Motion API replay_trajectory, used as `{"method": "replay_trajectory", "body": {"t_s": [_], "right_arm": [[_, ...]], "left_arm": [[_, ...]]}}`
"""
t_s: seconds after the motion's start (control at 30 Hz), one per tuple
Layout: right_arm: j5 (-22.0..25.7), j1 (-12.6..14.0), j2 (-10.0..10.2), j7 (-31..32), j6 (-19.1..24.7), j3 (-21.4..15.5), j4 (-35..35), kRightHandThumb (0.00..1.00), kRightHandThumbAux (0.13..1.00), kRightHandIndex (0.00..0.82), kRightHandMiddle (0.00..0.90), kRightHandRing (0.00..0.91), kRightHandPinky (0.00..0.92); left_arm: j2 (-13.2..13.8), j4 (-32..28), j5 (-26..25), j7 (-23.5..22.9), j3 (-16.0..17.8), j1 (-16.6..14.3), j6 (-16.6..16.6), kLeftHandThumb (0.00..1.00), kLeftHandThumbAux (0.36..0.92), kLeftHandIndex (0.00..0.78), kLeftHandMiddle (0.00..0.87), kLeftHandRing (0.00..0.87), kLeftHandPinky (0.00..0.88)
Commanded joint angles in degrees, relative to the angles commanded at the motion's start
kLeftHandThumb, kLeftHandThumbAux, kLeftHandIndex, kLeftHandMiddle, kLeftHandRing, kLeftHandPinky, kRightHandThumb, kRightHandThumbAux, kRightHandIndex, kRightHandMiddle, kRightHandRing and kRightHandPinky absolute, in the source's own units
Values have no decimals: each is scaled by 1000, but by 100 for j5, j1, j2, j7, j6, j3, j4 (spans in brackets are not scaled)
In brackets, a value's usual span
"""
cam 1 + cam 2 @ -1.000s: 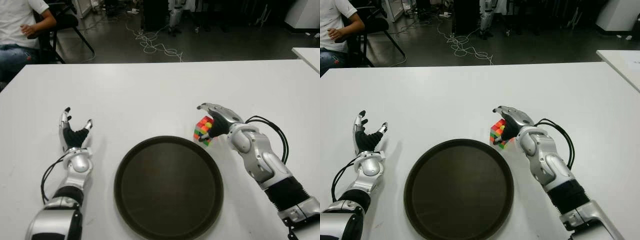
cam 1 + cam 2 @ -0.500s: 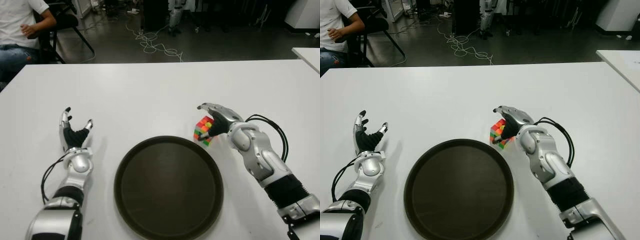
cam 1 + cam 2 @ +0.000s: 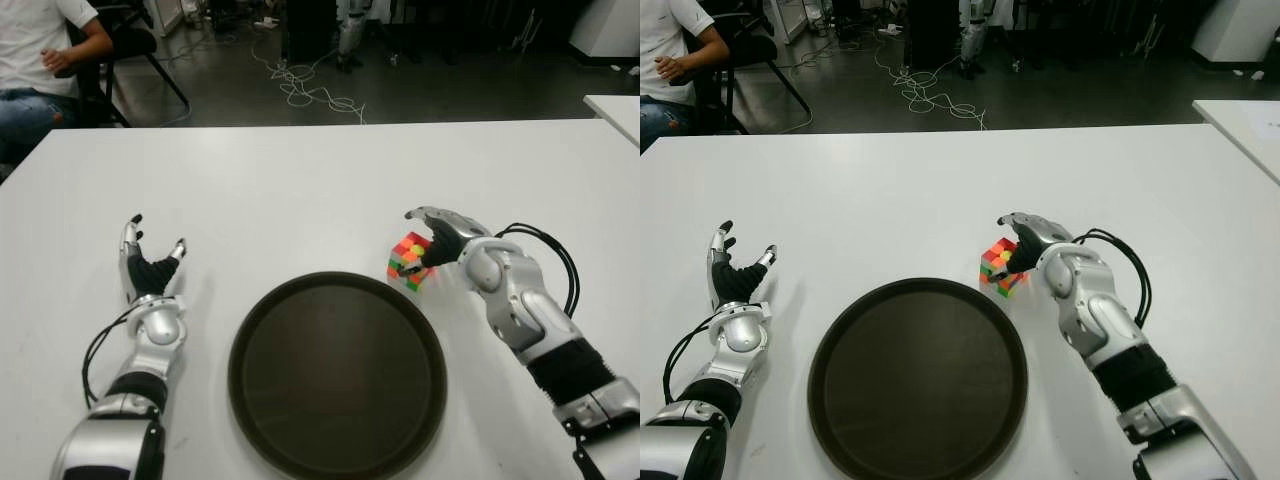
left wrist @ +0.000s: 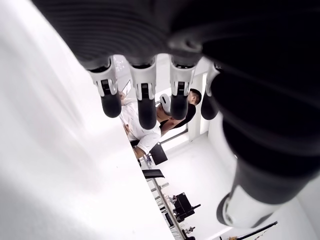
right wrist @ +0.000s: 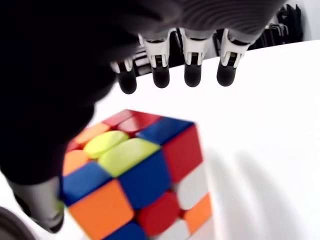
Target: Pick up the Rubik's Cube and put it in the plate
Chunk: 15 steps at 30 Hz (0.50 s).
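Observation:
The Rubik's Cube (image 3: 411, 260) stands on the white table (image 3: 300, 190), just past the far right rim of the dark round plate (image 3: 337, 380). My right hand (image 3: 424, 236) arches over the cube from the right. In the right wrist view its fingers (image 5: 192, 65) stretch straight out beyond the cube (image 5: 135, 175) without touching it, and the thumb hangs beside the cube's near corner; the hand is open. My left hand (image 3: 150, 265) shows to the left of the plate, palm facing inward and fingers (image 4: 145, 100) spread, holding nothing.
A seated person (image 3: 40, 50) is beyond the table's far left corner, beside a chair. Cables (image 3: 310, 90) lie on the dark floor behind the table. A second white table's corner (image 3: 615, 105) shows at the far right.
My right forearm has swung a little to the right and the hand has eased back, so more of the cube shows. The cube, plate and left hand have not moved.

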Motion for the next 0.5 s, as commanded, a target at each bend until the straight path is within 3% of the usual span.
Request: {"method": "replay_trajectory", "body": {"t_s": [0.33,0.5], "right_arm": [[-56,-71,-159,289,36,52,-175,0,641,3,28,35,39],[-56,-91,-184,367,39,52,-182,0,639,4,27,32,31]], "left_arm": [[-22,-15,-54,-55,40,4,-54,0,748,88,121,129,148],[-25,-10,-44,-40,38,1,-48,0,742,82,114,126,133]]}}
